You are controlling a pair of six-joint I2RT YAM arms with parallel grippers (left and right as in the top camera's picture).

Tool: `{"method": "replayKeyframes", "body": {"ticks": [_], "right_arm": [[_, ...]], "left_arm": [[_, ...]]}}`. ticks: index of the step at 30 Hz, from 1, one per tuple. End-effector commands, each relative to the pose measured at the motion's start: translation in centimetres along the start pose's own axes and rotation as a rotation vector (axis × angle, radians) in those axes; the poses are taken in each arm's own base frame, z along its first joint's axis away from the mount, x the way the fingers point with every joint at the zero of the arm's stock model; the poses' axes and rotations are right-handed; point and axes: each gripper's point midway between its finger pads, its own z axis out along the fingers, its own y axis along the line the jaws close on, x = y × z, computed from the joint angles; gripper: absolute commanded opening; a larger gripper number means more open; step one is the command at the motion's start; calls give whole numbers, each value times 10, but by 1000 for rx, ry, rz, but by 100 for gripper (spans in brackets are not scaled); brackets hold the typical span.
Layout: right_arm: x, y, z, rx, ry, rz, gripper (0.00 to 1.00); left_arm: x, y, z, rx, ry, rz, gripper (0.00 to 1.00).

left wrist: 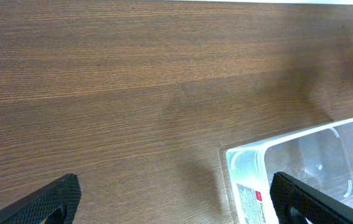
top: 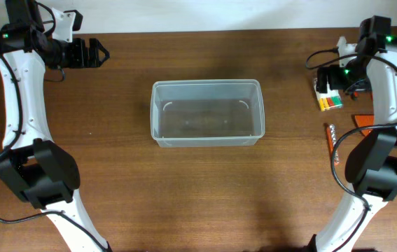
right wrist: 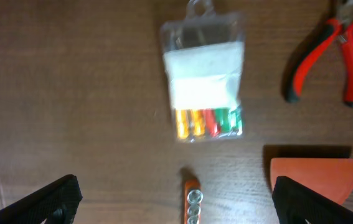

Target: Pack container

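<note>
Container [top: 206, 83]: clear translucent plastic tub, rectangular, rounded corners, rimmed, empty, mid-table [top: 114, 175]. Right fingers [right wrist: 51, 199] spread wide, holding nothing, above a glossy blister pack [right wrist: 204, 81] well right of the container, with red-handled pliers [right wrist: 325, 56] on that side too. Advisable: descend squarely and pinch the pack's long edges. Left fingers [left wrist: 58, 199] spread, empty, left of the container.

Soft even light, faint shadow beside the container [left wrist: 313, 165], top view clear, right wrist view quite blurry

container [top: 206, 84] on table [top: 114, 175], centre | packet [top: 331, 103], scraper [top: 363, 120], bit holder [top: 330, 135] well right of it
</note>
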Motion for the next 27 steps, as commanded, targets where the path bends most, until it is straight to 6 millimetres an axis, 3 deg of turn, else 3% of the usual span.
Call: {"method": "replayKeyframes", "body": {"ticks": [1, 8, 27], "right_arm": [[2, -6, 8, 6, 13, 12, 99], [-4, -5, 29, 8, 16, -56, 99], [-31, -2, 36, -4, -90, -130, 99]], "left_arm": [[-5, 1, -5, -6, -18, -3, 99], [-5, 1, -5, -6, -18, -2, 99], [-5, 1, -5, -6, -18, -2, 99]]}}
